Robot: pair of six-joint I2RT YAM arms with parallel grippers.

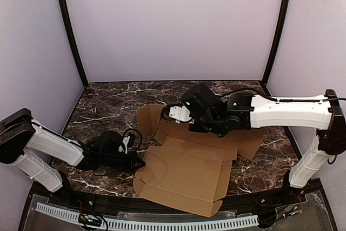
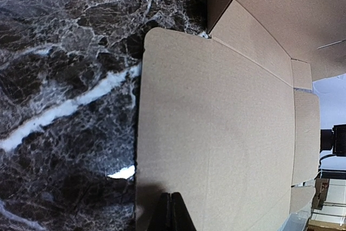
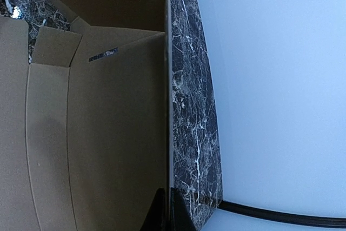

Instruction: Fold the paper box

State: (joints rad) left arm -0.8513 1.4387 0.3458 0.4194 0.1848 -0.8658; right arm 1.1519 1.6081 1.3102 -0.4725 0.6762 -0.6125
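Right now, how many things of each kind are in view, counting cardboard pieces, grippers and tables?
Cardboard pieces: 1, the paper box, one die-cut brown sheet
Grippers: 2, the left gripper and the right gripper, both shut
Tables: 1, the dark marble table
Total: 4

I count one paper box (image 1: 186, 174), one tabletop (image 1: 108, 106) beneath it, and my two: left end effector (image 1: 141, 162) and right end effector (image 1: 165, 113).

The left arm (image 1: 54, 147) lies low and reaches rightward, the left fingers (image 2: 178, 217) pressed together. The right arm (image 1: 292, 111) stretches leftward, wrist seemingly angled down, the right fingers (image 3: 159, 217) also closed, on the edge of the box's raised wall.
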